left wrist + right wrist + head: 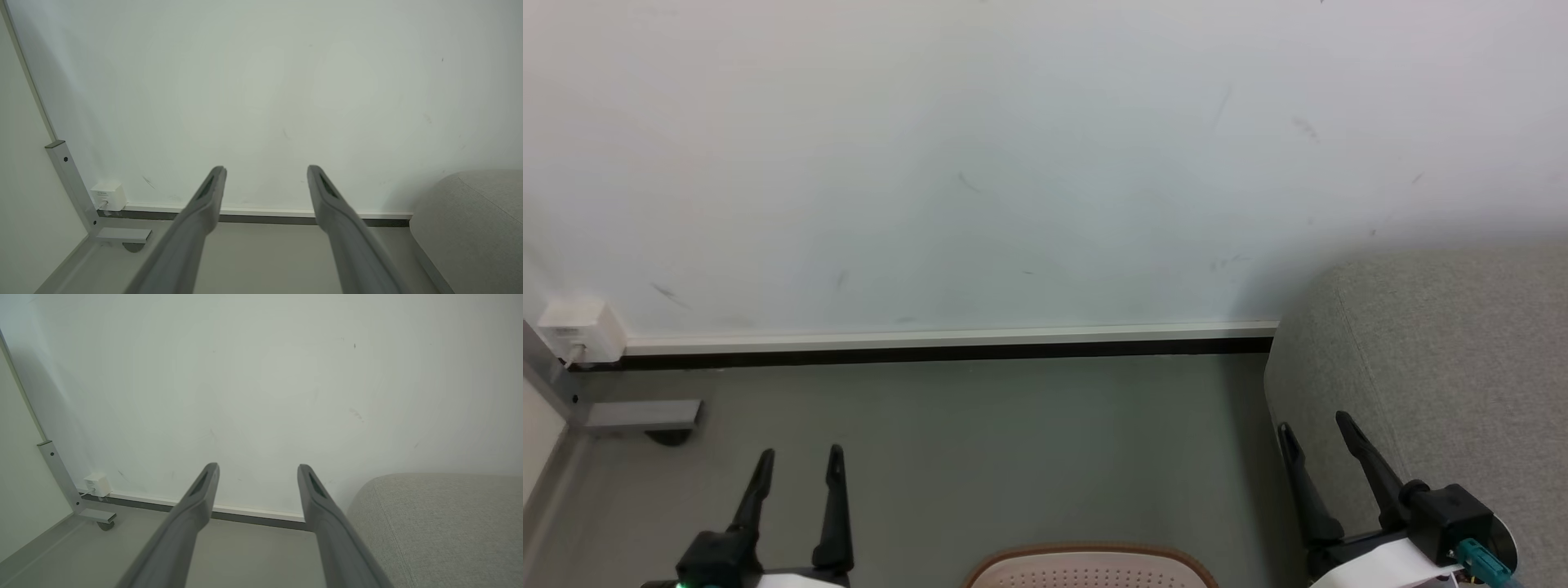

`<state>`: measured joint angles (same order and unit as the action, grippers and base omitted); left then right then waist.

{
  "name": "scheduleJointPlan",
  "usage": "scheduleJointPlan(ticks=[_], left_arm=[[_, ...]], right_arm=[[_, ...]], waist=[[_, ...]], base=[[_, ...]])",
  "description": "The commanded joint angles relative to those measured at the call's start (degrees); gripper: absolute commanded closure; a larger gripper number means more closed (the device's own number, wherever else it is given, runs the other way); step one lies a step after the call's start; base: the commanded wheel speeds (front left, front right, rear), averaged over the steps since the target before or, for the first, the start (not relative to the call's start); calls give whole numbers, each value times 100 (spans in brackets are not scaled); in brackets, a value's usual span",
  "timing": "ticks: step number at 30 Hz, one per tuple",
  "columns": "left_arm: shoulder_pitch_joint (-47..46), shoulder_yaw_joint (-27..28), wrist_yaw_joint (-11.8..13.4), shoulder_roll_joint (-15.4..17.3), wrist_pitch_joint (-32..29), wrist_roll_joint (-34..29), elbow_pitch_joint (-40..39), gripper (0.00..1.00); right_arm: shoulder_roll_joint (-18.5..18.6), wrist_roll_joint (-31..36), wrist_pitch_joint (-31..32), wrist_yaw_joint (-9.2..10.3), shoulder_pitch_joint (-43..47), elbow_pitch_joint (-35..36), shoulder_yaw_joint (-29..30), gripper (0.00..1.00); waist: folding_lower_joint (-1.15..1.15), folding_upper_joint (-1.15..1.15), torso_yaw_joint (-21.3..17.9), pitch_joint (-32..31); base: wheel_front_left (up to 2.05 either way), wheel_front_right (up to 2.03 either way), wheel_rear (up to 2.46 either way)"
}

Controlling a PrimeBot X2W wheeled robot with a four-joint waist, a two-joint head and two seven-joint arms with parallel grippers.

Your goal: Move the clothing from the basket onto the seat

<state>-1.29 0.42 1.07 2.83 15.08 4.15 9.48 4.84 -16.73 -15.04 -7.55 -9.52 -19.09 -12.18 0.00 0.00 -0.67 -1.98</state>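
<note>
The basket (pixel 1089 567) shows as a cream perforated edge with a brown rim at the bottom middle of the head view; its inside and the clothing are out of view. The seat (pixel 1437 384), light grey fabric with a rounded corner, stands at the right against the wall, and it appears again as the seat (pixel 474 228) and the seat (pixel 441 526) in the wrist views. My left gripper (pixel 800 454) is open at the lower left, left of the basket. My right gripper (pixel 1313 426) is open at the lower right, in front of the seat's corner. Nothing lies between either pair of fingers.
A white wall (pixel 1013 163) with a white and black skirting faces me across grey floor (pixel 980 441). At the far left stand a grey metal frame foot (pixel 645 415) on a caster and a small white box (pixel 576 327) on the wall.
</note>
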Motion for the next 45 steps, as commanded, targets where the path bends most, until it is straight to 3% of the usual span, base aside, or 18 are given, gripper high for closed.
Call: scheduleJointPlan(ticks=[1, 29, 45], left_arm=[[23, 19, -3, 15, 14, 31, 10, 0], [-91, -57, -20, 14, 13, 256, -8, 0], [-601, -178, -72, 15, 10, 423, 28, 0]], right_arm=[[-14, -30, -20, 12, -71, -27, 25, 0], [33, -144, -20, 12, -169, 52, -3, 0], [106, -278, -19, 12, -716, 343, 10, 0]], waist=[[0, 0, -2, -2], [0, 0, -188, 206], [0, 0, -484, 1179]], base=[[0, 0, 0], [0, 0, 0], [0, 0, 0]])
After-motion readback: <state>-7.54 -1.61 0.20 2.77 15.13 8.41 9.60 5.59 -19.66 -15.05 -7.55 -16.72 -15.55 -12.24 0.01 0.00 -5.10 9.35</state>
